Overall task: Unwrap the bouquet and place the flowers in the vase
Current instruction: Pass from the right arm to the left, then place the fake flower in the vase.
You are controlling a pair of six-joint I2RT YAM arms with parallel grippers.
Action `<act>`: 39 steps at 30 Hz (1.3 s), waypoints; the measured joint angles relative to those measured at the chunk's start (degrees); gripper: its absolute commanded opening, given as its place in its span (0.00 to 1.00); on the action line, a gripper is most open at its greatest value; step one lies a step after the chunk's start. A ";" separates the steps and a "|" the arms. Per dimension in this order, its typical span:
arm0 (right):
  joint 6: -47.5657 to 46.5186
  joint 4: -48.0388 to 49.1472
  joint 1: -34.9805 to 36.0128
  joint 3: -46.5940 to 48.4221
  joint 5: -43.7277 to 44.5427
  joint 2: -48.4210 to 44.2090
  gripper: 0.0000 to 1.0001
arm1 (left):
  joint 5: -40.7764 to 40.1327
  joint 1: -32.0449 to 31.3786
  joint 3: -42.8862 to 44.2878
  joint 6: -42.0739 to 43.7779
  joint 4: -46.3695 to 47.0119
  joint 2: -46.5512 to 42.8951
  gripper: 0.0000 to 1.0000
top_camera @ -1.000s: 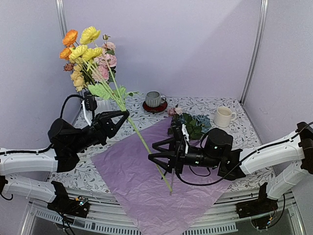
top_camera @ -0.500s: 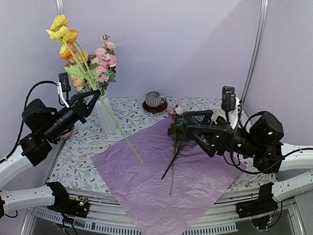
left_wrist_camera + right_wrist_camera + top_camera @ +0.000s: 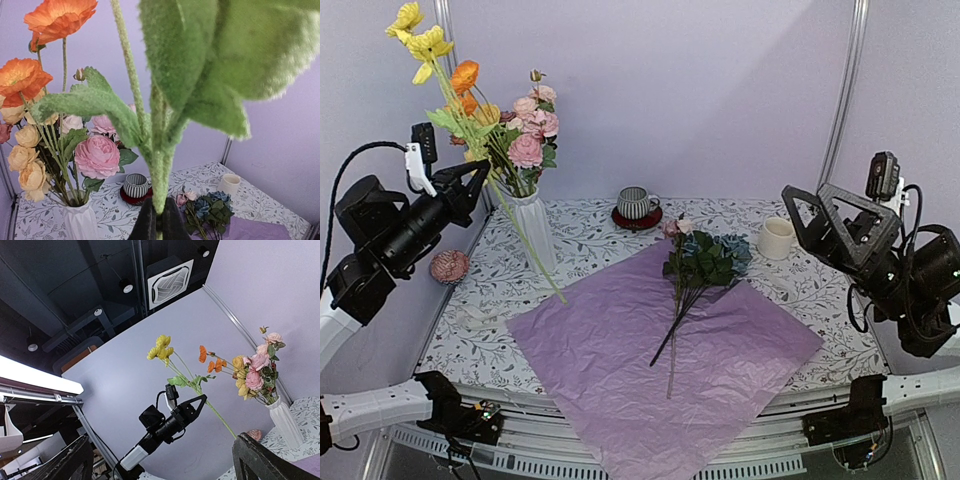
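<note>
My left gripper (image 3: 478, 176) is shut on the green stems of yellow flowers (image 3: 428, 47), held high at the left. Their stem ends hang in front of the white ribbed vase (image 3: 537, 235), outside it. The vase holds orange, pink and cream flowers (image 3: 527, 128). In the left wrist view the jaws (image 3: 160, 220) pinch the fuzzy stem (image 3: 159, 175). Blue roses (image 3: 708, 258) lie on the bouquet's pink-lilac paper (image 3: 650, 370), spread flat. My right gripper (image 3: 807, 200) is open and empty, raised at the far right (image 3: 161, 440).
A grey striped mug (image 3: 637, 203) on a red saucer stands at the back. A cream mug (image 3: 777, 238) sits near the right gripper. A small pink ball (image 3: 448, 266) lies left of the vase. The paper overhangs the table's near edge.
The right gripper opened, let the stems go and pulled back up to the right. The left gripper lifted the yellow flowers up and leftward. The blue roses now lie on the paper.
</note>
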 measured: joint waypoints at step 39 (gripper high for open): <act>-9.97 -13.57 0.00 -2.10 5.27 0.22 0.99 | -7.02 0.48 6.36 8.50 4.85 3.74 0.00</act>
